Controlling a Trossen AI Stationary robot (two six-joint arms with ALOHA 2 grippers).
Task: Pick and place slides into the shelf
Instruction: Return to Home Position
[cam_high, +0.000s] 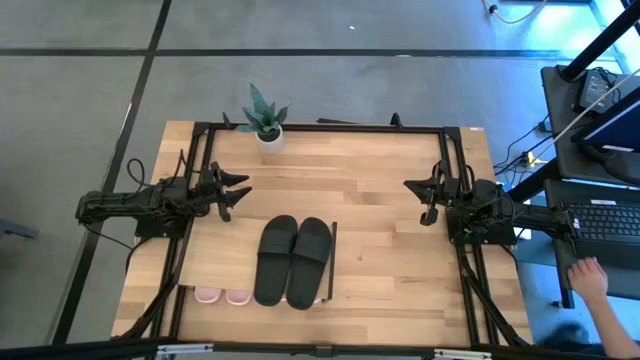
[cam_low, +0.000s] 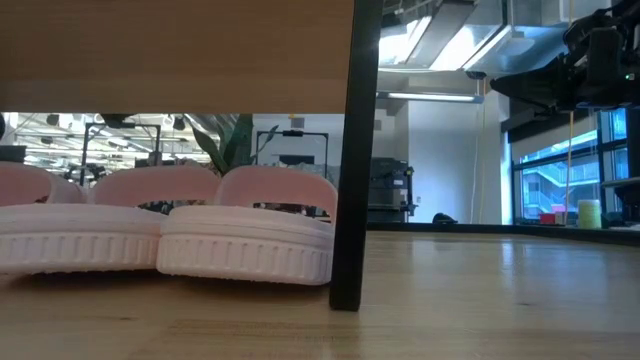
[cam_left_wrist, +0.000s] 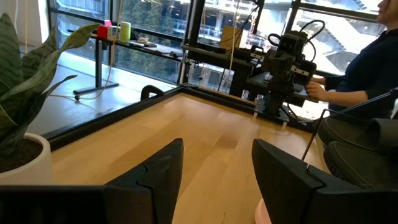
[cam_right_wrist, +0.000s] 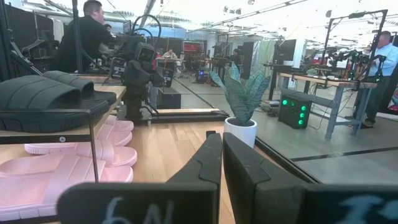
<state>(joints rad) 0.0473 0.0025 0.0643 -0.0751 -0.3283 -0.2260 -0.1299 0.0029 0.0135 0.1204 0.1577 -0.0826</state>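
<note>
Table (cam_high: 400, 255), plank top, spans under both my jaw sets. Shelf (cam_high: 215, 250) lies between them, nearer my left gripper (cam_high: 232, 192), off to its side away from the plant (cam_high: 265, 120), and well apart from my right gripper (cam_high: 420, 198). Black slides (cam_high: 292, 260) lie as a pair on the shelf board, side by side, touching, soles down. Pink slides (cam_low: 245, 240) sit under the board on the table, the nearest one just beside the black end frame. At least three show in the low view, and heels poke out past the board edge in the high view. Neither jaw set touches a slide or the shelf. Left jaws stand apart, empty, over bare table, aimed across at the other arm. Right jaws are together with nothing between them, aimed toward the shelf and plant. Every slide in view looks placed, so I judge the job about done. Handling, my guess: moulded foam, light, sole fairly stiff, strap springy, matte so not slippery, not fragile. Best hold is across the wide strap arch, or pinching one sole sidewall mid-length; a grab at the toe edge likely tips it. A person's hand (cam_high: 590, 278) shows beyond my right arm, off the table
</note>
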